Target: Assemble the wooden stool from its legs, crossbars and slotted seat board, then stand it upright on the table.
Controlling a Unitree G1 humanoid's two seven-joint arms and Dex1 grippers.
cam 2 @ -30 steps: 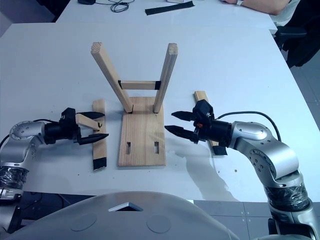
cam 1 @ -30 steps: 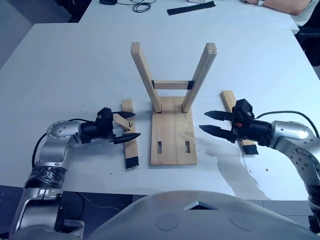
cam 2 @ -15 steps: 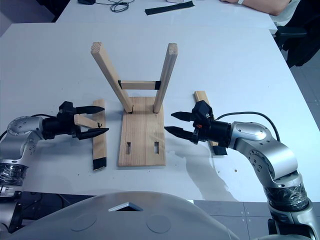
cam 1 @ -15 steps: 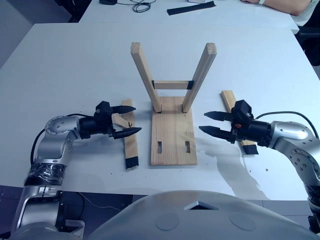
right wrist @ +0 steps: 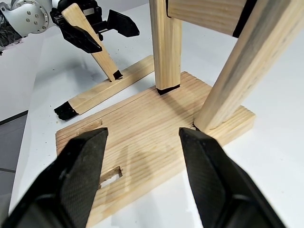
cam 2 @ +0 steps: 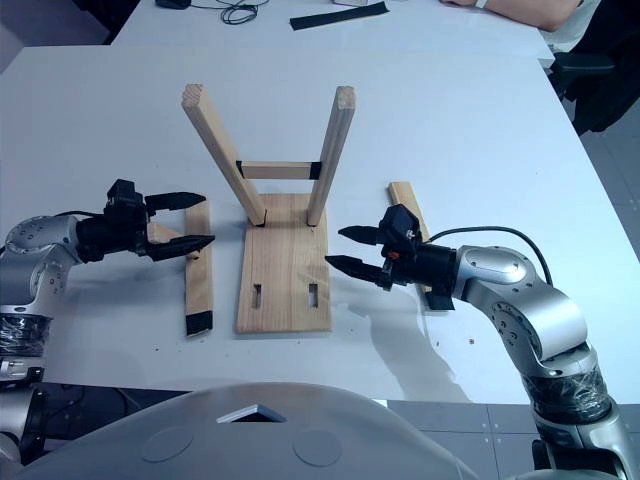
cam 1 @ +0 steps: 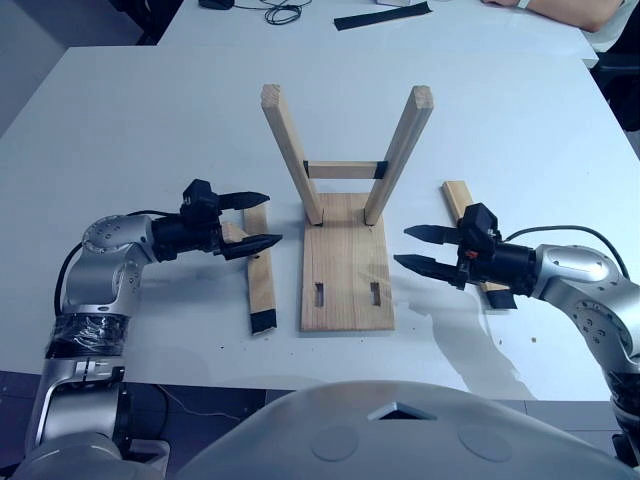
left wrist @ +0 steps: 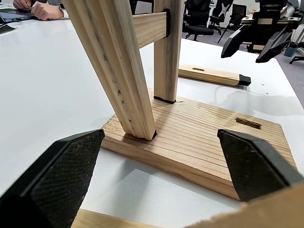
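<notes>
Left eye view puts my left pincer (cam 1: pixel 274 217) with its fingers spread wide, clamping nothing. A short stick (cam 1: pixel 231 232) sits between them, close to the nearer finger, and leans up from the loose leg (cam 1: pixel 260 285) lying flat just left of the seat board (cam 1: pixel 345 260). Over the last second this pincer has mostly risen, with a smaller shift across the table, while the stick has hardly shifted. I read that as a re-grip on the stick rather than a carry. My right pincer (cam 1: pixel 400 246) is also released and empty; it has crept a touch closer to the board's right edge and hovers over the other loose leg (cam 1: pixel 457 200). On the board two legs (cam 1: pixel 292 150) stand in the far slots, joined by a crossbar (cam 1: pixel 343 170). The two near slots (cam 1: pixel 318 293) are bare, so I judge the stool about half built, with the second pair yet to be joined. From the right wrist view I cannot tell whether the stick's lower end is seated in the loose leg or only resting on it, nor whether a finger touches it. My right arm covers most of the right-hand loose leg. In the left wrist view the fingers block the near table (left wrist: pixel 57 66).
</notes>
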